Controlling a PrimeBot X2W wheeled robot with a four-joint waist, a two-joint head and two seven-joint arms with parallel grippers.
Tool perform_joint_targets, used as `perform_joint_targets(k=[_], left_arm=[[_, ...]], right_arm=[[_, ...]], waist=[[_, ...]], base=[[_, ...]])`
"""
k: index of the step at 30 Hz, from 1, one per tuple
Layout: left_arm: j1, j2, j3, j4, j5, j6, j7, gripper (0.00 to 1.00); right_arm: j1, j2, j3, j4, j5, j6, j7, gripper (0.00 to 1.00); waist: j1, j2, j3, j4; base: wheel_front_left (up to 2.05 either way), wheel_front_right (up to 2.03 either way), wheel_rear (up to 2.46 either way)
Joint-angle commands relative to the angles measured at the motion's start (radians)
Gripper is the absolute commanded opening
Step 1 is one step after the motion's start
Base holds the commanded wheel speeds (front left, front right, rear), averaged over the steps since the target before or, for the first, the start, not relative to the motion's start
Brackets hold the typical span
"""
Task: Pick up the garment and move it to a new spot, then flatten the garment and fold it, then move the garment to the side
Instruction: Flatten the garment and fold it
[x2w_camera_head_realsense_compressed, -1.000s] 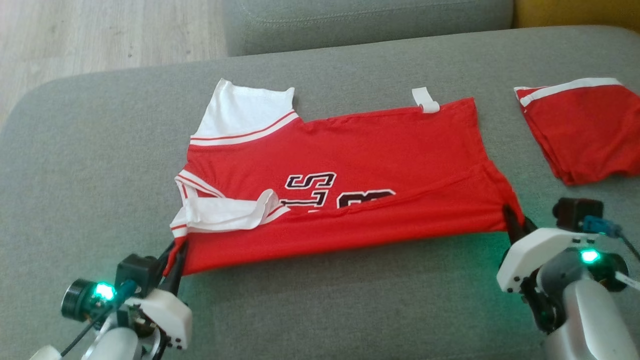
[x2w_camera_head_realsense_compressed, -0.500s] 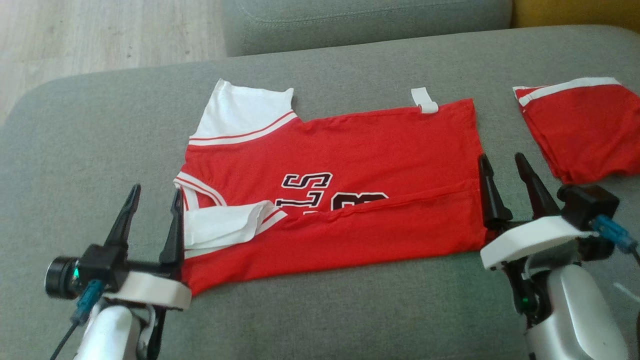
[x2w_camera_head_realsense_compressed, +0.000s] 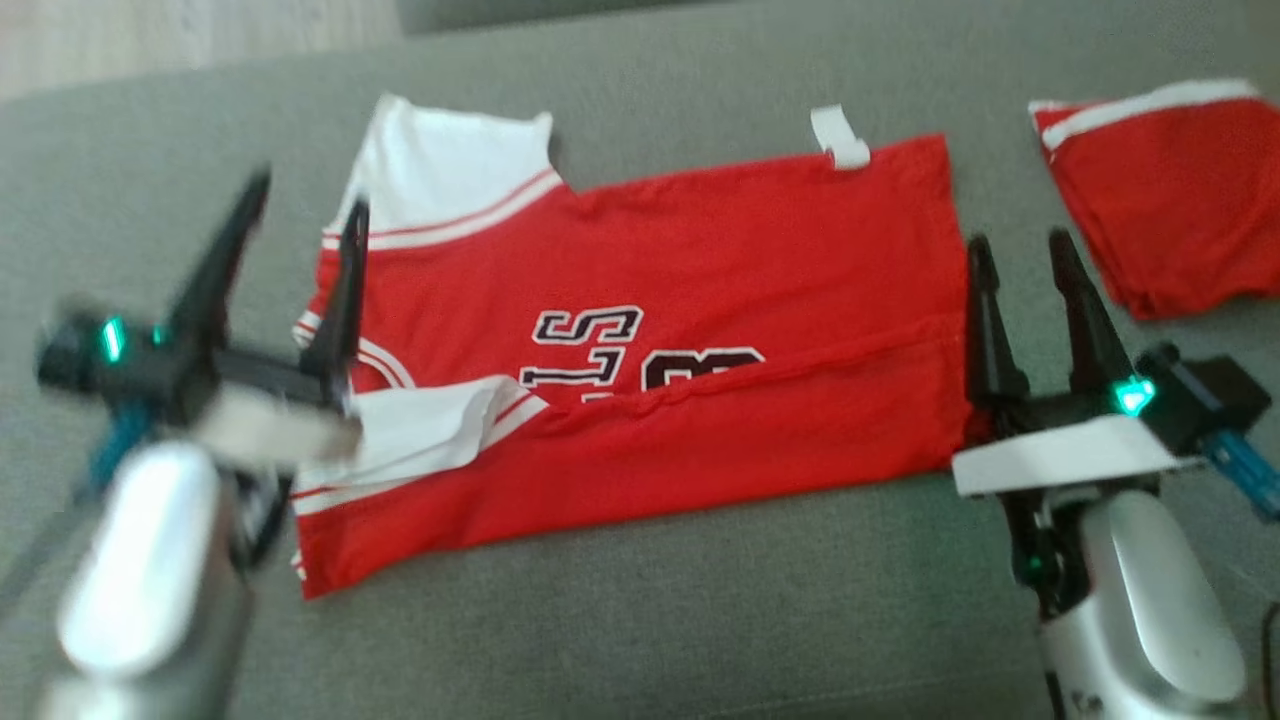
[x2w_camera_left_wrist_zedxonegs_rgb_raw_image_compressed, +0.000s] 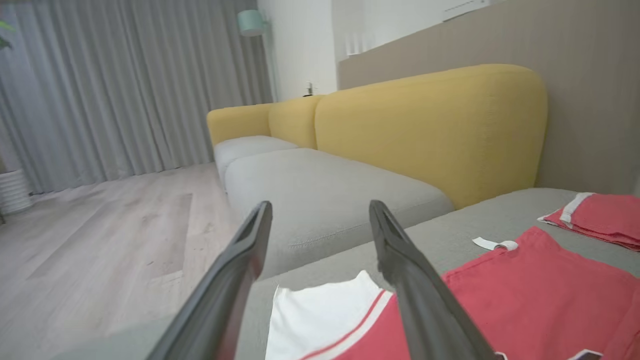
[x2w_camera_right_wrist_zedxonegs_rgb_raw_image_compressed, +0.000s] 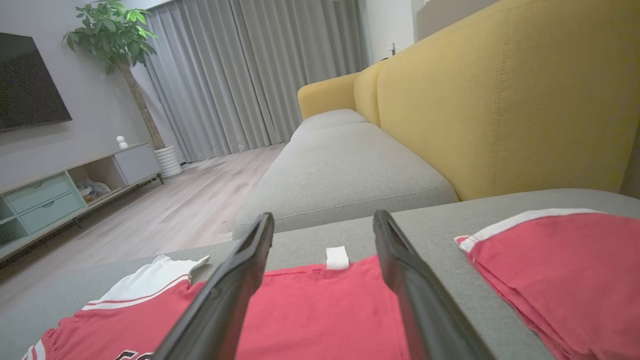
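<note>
Your jersey (x2w_camera_head_realsense_compressed: 640, 330) lies spread across the centre of the frame on the grey cushion (x2w_camera_head_realsense_compressed: 640, 620), with its lower edge folded up and a white sleeve (x2w_camera_head_realsense_compressed: 450, 165) at upper left. Your left gripper (x2w_camera_head_realsense_compressed: 310, 192), blurred, hovers at the jersey's left edge, fingers apart and pointing up the frame, holding nothing. Your right gripper (x2w_camera_head_realsense_compressed: 1018, 238) stands at the right edge, likewise spread and empty. You have two red garments: a second, folded piece (x2w_camera_head_realsense_compressed: 1170, 190) sits at upper right.

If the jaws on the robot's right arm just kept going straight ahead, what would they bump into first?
Probably nothing close. They point low over the edge of the red shirt and its white tag, so the first thing in line looks like the grey couch seat beyond, though depth is unclear.
</note>
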Motion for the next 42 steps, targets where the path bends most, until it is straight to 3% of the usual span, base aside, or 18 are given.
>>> perform_joint_targets(k=[1, 7, 14, 18, 28, 35, 36, 37, 38, 42], left_arm=[[-0.083, 0.042, 0.029, -0.032, 0.003, -0.005, 0.02, 1.0], [-0.318, 0.149, -0.052, 0.062, -0.044, -0.03, 0.215, 1.0], [-0.513, 0.271, -0.228, 0.249, -0.238, -0.032, 0.431, 1.0], [-0.597, 0.294, -0.254, 0.357, -0.33, -0.032, 0.521, 1.0], [-0.739, 0.319, -0.314, 0.531, -0.384, -0.032, 0.542, 1.0], [-0.802, 0.306, -0.369, 0.617, -0.43, -0.033, 0.52, 1.0], [-0.803, 0.301, -0.38, 0.621, -0.441, -0.033, 0.524, 0.96], [-0.804, 0.296, -0.389, 0.622, -0.457, -0.033, 0.528, 0.3], [-0.804, 0.292, -0.397, 0.62, -0.474, -0.033, 0.528, 0.0], [-0.804, 0.291, -0.426, 0.609, -0.501, -0.033, 0.489, 0.0]], right_arm=[[-0.043, -0.005, 0.034, -0.04, -0.005, -0.001, -0.011, 1.0], [-0.074, -0.005, 0.054, -0.058, 0.017, -0.001, -0.029, 1.0], [-0.11, -0.005, 0.078, -0.064, 0.05, -0.001, -0.04, 1.0], [-0.117, -0.005, 0.069, -0.054, 0.069, -0.001, -0.042, 1.0], [-0.132, -0.005, 0.074, -0.069, 0.086, -0.001, -0.043, 1.0], [-0.137, -0.005, 0.063, -0.078, 0.083, -0.001, -0.043, 1.0], [-0.137, -0.005, 0.062, -0.079, 0.081, -0.001, -0.043, 1.0], [-0.138, -0.005, 0.06, -0.08, 0.08, -0.001, -0.043, 1.0], [-0.138, -0.005, 0.058, -0.08, 0.078, -0.001, -0.043, 1.0], [-0.139, -0.005, 0.05, -0.076, 0.068, -0.001, -0.043, 1.0]], waist=[[-0.0001, 0.0, 0.052, -0.016], [-0.0001, 0.0, 0.149, -0.056], [-0.0001, 0.0, 0.224, -0.117], [-0.0001, 0.0, 0.264, -0.143], [-0.0001, 0.0, 0.359, -0.18], [-0.0001, 0.0, 0.39, -0.176], [-0.0001, 0.0, 0.392, -0.175], [-0.0001, 0.0, 0.392, -0.173], [-0.0001, 0.0, 0.391, -0.17], [-0.0001, 0.0, 0.377, -0.158]], base=[[0.0, 0.0, 0.0], [0.0, 0.0, 0.0], [0.0, 0.0, 0.0], [0.0, 0.0, 0.0], [0.0, 0.0, 0.0], [0.0, 0.0, 0.0], [0.0, 0.0, 0.0], [0.0, 0.0, 0.0], [0.0, 0.0, 0.0], [0.0, 0.0, 0.0]])
